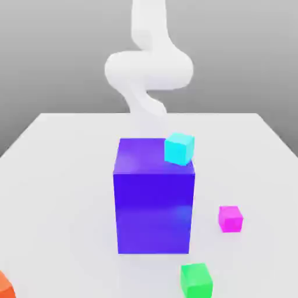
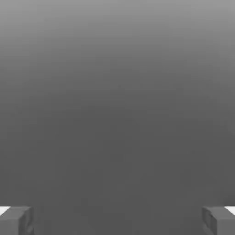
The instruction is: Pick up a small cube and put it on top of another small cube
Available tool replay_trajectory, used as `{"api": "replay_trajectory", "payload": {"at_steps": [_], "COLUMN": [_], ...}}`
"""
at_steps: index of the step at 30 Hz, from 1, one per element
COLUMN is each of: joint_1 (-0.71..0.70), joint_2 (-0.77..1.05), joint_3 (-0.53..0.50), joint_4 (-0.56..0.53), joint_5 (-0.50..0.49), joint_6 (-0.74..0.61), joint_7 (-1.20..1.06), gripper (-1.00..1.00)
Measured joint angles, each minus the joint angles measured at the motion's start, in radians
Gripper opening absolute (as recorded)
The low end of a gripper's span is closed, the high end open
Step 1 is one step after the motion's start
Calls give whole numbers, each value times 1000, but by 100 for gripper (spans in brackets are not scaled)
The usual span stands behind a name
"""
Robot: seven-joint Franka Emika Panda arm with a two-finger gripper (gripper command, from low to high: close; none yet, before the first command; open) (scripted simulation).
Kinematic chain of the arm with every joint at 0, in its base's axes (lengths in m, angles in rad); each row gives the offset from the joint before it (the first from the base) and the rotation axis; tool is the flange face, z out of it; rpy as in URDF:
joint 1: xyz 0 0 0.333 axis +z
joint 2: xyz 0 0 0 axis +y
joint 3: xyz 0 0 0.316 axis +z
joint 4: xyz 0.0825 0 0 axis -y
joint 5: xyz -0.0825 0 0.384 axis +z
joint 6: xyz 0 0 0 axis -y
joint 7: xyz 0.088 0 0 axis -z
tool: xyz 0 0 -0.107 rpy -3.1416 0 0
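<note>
White and matte, the table point(image 1: 64, 174) spreads across the exterior view, pale against a grey backdrop. Behind it rises the white arm point(image 1: 148, 67), curving in a thick loop above the far edge of the table. Next in size is the big blue-violet block point(image 1: 154, 201), standing upright near the middle of the table, its glossy front face toward the camera. A cyan cube point(image 1: 178, 148) shows at the block's upper corner on the exterior view's right; whether it rests on the block or stands behind it cannot be told. A green cube point(image 1: 196, 280) lies on the table in front of the block, toward the exterior view's right. The small magenta-pink cube point(image 1: 230, 219) sits on the table to the exterior view's right of the block, apart from it and a little farther back than the green cube. An orange shape point(image 1: 4, 285) peeks in at the near corner on the exterior view's left. In the hand view the gripper point(image 2: 117, 220) has its two grey fingertips point(image 2: 16, 220) spread wide, with nothing between them.
</note>
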Motion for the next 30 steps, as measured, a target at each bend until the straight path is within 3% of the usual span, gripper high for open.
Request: {"api": "replay_trajectory", "payload": {"at_steps": [8, 14, 17, 19, 23, 26, 27, 30], "joint_1": [116, 191, 210, 221, 314, 429, 460, 460], "joint_2": [284, 511, 634, 711, 861, 969, 997, 997], "joint_3": [120, 251, 321, 340, 215, 81, 48, 48], "joint_4": [-204, -362, -446, -491, -485, -463, -457, -457], "joint_5": [120, 139, 77, -19, -236, -318, -329, -329], "joint_6": [200, 363, 453, 508, 619, 705, 729, 730], "joint_7": [114, 259, 386, 499, 672, 737, 747, 748], "gripper": [0, 0, 0, 0, 0, 0, -100, -100]}}
